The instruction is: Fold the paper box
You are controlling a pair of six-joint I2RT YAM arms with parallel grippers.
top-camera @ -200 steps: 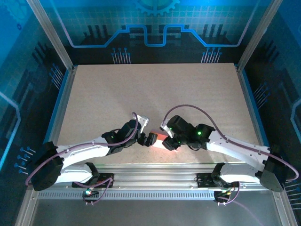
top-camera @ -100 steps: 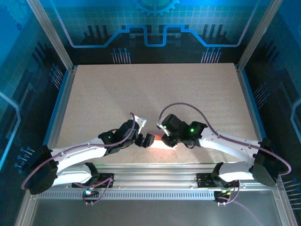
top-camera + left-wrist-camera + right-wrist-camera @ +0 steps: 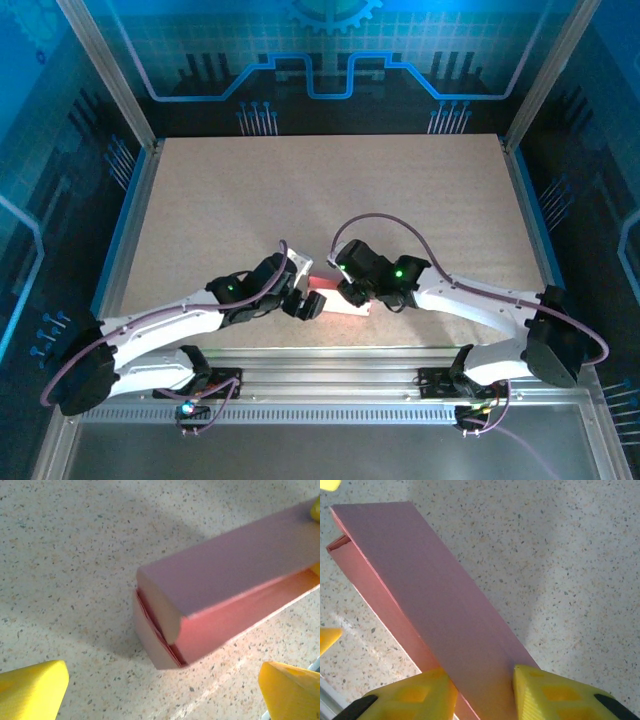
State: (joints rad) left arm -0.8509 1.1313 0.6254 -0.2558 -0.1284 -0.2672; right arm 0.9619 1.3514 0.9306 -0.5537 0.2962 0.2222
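The paper box (image 3: 338,301) is a long pink folded box lying near the table's front edge, between the two arms. My right gripper (image 3: 352,292) is shut on its right end: in the right wrist view the yellow fingers (image 3: 410,700) pinch the box (image 3: 435,595) from both sides. My left gripper (image 3: 308,305) is open at the box's left end. In the left wrist view its yellow fingertips (image 3: 35,687) stand wide apart, and the box's end (image 3: 165,625), with its flaps tucked in, lies just beyond them and apart from both.
The speckled tabletop (image 3: 320,200) stretches away behind the arms. A metal rail (image 3: 330,385) runs along the near edge, close to the box. Blue panels and metal posts (image 3: 135,180) wall in the sides and back.
My right gripper has closed on the box and carried it a little to the left. My left gripper has stayed open and shifted slightly at the box's left end.
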